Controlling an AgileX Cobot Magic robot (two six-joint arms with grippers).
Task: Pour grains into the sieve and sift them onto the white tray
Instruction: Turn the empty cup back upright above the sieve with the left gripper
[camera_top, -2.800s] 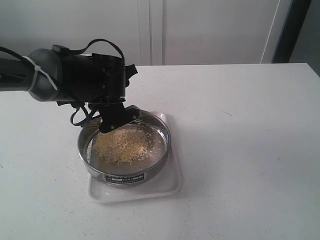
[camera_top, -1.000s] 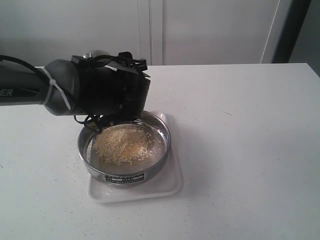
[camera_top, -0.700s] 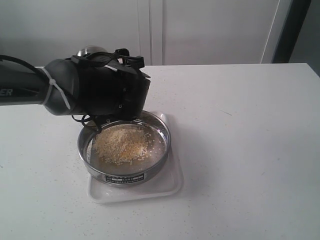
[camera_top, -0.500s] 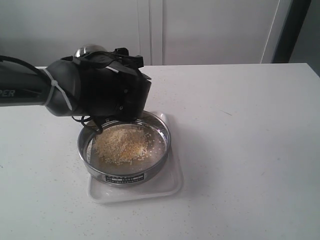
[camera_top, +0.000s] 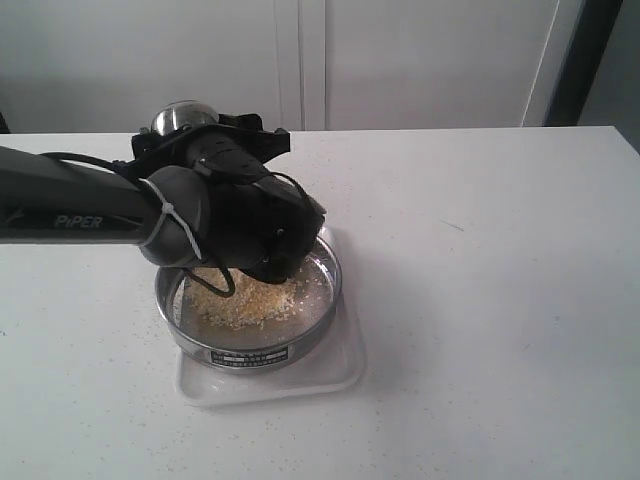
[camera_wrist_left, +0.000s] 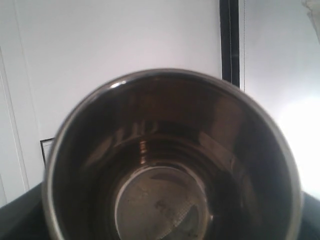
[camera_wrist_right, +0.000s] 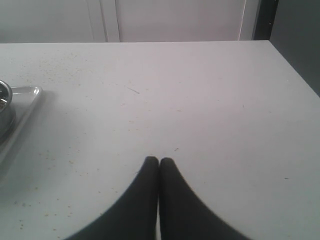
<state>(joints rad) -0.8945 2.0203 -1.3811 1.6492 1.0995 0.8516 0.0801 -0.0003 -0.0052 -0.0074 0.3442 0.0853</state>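
Note:
The round steel sieve (camera_top: 250, 348) sits on the white tray (camera_top: 338, 375), and a heap of yellow and whitish grains (camera_top: 250, 298) lies on its mesh. My left arm hangs over the sieve's far half. Its gripper (camera_top: 205, 142) is spread wide around a small steel cup (camera_top: 183, 114), held up behind the sieve. In the left wrist view the cup (camera_wrist_left: 170, 160) fills the picture and its inside is empty. My right gripper (camera_wrist_right: 159, 160) is shut on nothing, low over bare table, with the tray's corner (camera_wrist_right: 26, 100) and the sieve's edge (camera_wrist_right: 4, 102) off to one side.
A white table (camera_top: 480, 280) with scattered specks (camera_wrist_right: 55, 70) of grain carries everything. White cabinet doors (camera_top: 400, 60) stand behind the table's far edge. The right arm does not show in the exterior view.
The left wrist has turned and the arm has swung further across the sieve's far half, now hiding part of the grains. The cup has stayed up behind the sieve.

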